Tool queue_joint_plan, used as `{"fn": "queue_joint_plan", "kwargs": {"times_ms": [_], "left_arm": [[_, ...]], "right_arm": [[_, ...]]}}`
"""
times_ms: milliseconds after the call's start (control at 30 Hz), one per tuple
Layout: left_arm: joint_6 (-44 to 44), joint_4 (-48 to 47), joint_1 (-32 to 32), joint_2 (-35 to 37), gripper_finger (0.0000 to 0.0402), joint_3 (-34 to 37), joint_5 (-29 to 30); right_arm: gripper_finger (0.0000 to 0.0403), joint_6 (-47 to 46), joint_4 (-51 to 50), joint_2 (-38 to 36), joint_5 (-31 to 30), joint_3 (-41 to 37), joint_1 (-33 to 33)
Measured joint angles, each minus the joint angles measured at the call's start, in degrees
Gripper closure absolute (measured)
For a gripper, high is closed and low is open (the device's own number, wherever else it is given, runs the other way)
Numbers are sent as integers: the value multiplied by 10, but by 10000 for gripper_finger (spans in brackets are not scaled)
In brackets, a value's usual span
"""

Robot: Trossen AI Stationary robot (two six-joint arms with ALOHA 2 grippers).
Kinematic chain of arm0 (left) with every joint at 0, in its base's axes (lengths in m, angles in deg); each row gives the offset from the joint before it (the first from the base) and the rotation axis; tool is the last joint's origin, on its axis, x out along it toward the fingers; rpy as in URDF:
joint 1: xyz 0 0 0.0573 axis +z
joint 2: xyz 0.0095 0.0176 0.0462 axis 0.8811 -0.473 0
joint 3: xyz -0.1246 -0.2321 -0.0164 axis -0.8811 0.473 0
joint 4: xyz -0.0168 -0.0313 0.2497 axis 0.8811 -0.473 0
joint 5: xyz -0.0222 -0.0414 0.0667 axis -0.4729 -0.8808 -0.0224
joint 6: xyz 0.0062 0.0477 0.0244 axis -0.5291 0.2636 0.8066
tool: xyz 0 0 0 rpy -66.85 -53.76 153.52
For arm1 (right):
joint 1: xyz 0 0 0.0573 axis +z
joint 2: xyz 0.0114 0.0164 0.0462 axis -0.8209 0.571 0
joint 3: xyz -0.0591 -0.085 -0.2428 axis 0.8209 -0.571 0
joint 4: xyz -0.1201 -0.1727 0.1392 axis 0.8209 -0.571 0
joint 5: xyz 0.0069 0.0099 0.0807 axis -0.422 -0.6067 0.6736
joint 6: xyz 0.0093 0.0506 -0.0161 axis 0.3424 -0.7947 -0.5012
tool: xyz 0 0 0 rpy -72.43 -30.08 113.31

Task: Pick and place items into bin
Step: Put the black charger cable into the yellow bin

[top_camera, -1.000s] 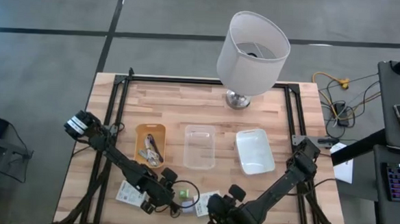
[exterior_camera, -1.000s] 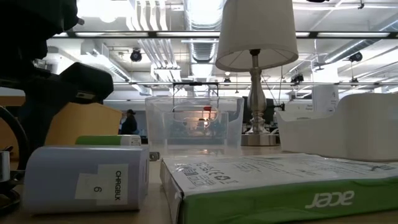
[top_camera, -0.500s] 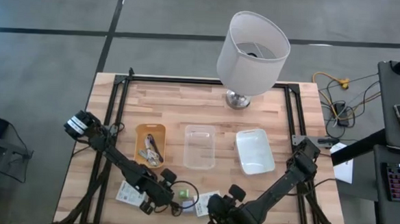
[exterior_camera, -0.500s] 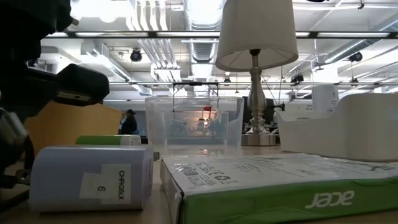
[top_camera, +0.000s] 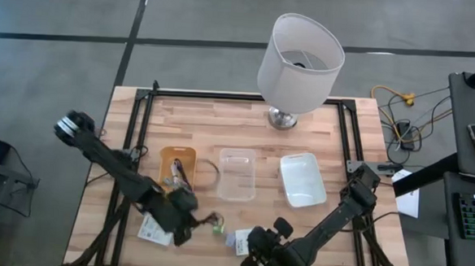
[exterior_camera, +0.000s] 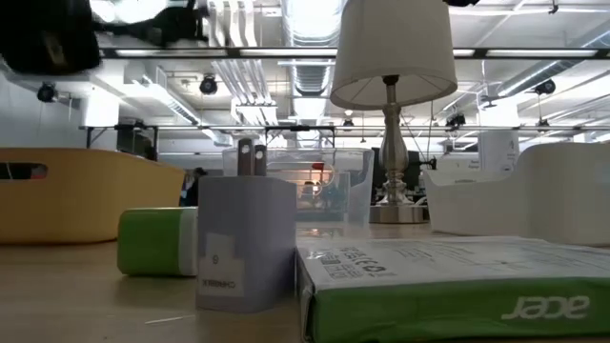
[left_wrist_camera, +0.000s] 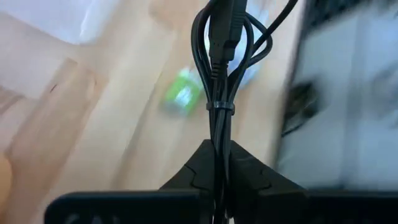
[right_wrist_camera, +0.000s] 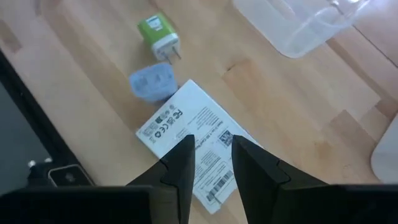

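Your left gripper [left_wrist_camera: 219,163] clamps a looped black cable [left_wrist_camera: 219,68] | right gripper [right_wrist_camera: 210,149] slightly apart over white packet [right_wrist_camera: 193,137]

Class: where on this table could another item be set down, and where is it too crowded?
Free: the wood between the lamp and the clear bin. Crowded: the near edge, with both grippers, left and right, the chargers and packet.

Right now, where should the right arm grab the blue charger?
Probably its body, from above. The blue charger stands on end, prongs up, so its flat side walls are free. Set the jaws of the right gripper across those, clear of the packet close beside. The left gripper holds a cable.
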Motion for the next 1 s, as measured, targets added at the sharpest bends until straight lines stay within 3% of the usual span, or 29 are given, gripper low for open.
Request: {"fn": "queue_joint_plan", "kwargs": {"times_ms": [133,267,367,467,600,733,1000], "left_arm": [[-166,-21,-10,99,397,15,106],[-343,-109,-24,188,397,54,227],[-503,-157,-36,235,398,119,254],[-585,-142,-38,270,398,175,259],[-588,-178,-12,282,398,210,238],[-589,-285,3,280,389,207,161],[-590,-262,7,281,315,200,144]], "right_arm": [[311,-14,-10,0,-23,0,-1],[312,-27,-21,0,-35,0,-6],[312,-34,-21,0,-40,0,-12],[312,-41,-23,0,-44,0,-17],[312,-53,-25,0,-55,0,-21],[312,-54,-25,0,-55,0,-22],[312,-56,-36,0,-53,0,-21]]}}
